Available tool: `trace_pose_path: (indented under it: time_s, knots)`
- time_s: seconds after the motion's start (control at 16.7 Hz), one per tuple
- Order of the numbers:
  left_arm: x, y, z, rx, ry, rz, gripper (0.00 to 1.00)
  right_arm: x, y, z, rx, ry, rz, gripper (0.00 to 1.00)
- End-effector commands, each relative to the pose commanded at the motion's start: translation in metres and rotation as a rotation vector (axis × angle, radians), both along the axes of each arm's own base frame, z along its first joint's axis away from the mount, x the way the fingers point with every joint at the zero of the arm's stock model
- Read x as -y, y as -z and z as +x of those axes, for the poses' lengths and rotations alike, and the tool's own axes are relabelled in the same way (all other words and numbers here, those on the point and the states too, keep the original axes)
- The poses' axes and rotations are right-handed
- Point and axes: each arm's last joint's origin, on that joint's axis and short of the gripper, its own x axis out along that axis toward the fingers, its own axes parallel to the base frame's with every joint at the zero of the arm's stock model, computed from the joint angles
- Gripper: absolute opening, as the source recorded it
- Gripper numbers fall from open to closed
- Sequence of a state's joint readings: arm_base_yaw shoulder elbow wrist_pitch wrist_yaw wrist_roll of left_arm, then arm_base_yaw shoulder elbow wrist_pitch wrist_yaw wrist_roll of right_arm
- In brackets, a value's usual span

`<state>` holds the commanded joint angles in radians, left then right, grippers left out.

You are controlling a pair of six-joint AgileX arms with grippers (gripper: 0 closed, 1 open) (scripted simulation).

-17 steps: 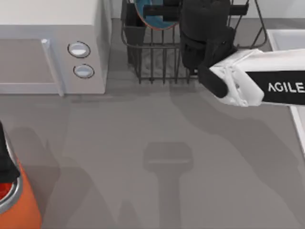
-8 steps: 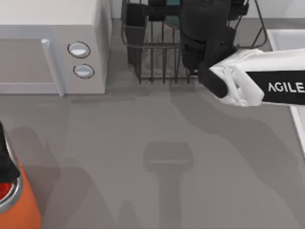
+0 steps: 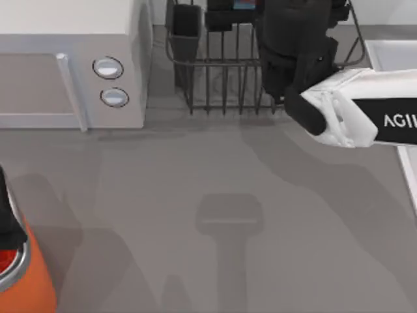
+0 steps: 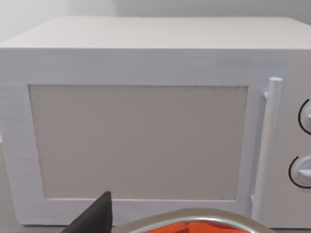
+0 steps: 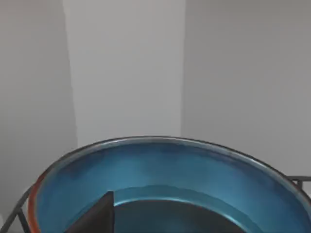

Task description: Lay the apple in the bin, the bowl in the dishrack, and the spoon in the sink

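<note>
The blue bowl (image 5: 160,170) with its reddish rim sits between the black wires of the dishrack (image 3: 221,85) at the table's far side. A sliver of it shows in the top view (image 3: 245,4). My right gripper (image 3: 225,14) reaches over the rack, with one dark finger (image 5: 97,216) inside the bowl. The orange bin (image 3: 36,287) with a silver rim (image 4: 194,214) stands at the front left. A red patch of the apple (image 3: 4,261) lies inside it. My left gripper (image 3: 4,215) hangs just above the bin. The sink (image 3: 391,52) lies at the right edge. The spoon is out of view.
A white microwave (image 3: 65,65) with two round knobs stands at the far left beside the rack. The rack's black cutlery cup (image 3: 186,23) is at its left corner. The grey table (image 3: 215,215) stretches open between bin, rack and sink.
The right arm has shifted right over the rack. The bowl went with it and is now nearly out of the top view. The left arm has not moved.
</note>
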<state>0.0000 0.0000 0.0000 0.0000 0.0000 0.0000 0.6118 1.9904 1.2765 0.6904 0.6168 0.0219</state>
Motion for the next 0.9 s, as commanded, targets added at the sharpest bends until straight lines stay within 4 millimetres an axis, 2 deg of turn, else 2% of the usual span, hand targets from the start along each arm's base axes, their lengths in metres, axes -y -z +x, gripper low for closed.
trace_pose_path:
  time_s: [0.18, 0.36, 0.6, 0.72, 0.9]
  knots:
    - [0.0, 0.0, 0.0, 0.0, 0.0, 0.0, 1.0, 0.038, -0.011, -0.016, -0.029, -0.043, -0.008, 1.0]
    - [0.0, 0.0, 0.0, 0.0, 0.0, 0.0, 1.0, 0.091, -0.023, -0.051, -0.066, -0.082, -0.015, 1.0]
    - [0.0, 0.0, 0.0, 0.0, 0.0, 0.0, 1.0, 0.165, -0.027, -0.127, -0.099, -0.112, -0.013, 1.0]
    - [0.0, 0.0, 0.0, 0.0, 0.0, 0.0, 1.0, 0.193, -0.018, -0.169, -0.1, -0.113, -0.009, 1.0]
    - [0.0, 0.0, 0.0, 0.0, 0.0, 0.0, 1.0, 0.222, 0.007, -0.221, -0.075, -0.097, -0.001, 1.0]
